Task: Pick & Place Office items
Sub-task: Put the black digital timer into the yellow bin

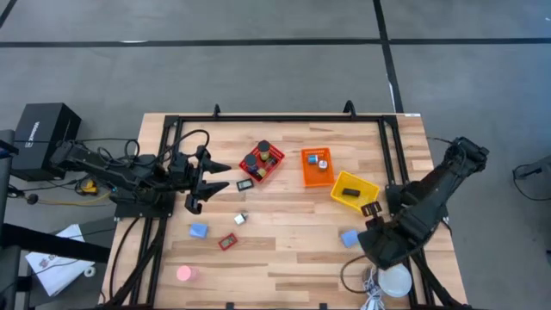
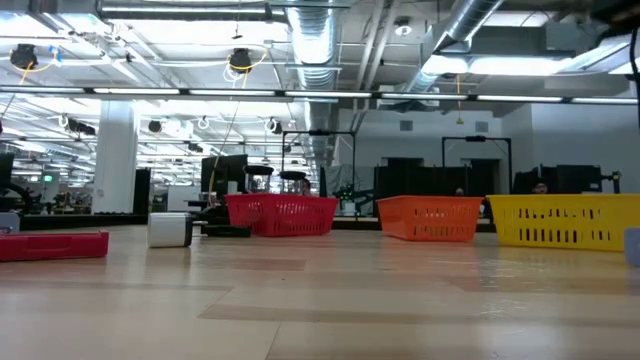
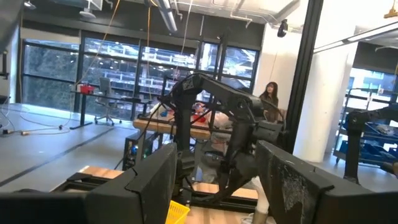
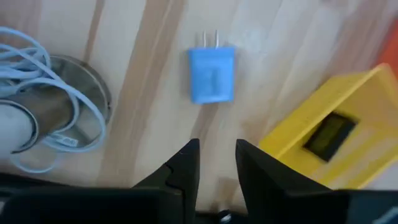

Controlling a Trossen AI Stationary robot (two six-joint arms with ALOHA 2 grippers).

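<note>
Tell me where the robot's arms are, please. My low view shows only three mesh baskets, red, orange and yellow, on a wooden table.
Observer: From above, the left gripper is over the left side of the wooden table, fingers spread open, left of the red mesh basket.
Operator: And the other one?
Observer: The right gripper points down towards a small blue block with two metal prongs, which lies untouched beside the yellow mesh basket.
Operator: Anything in that basket?
Observer: A black rectangular item lies inside it.
</note>
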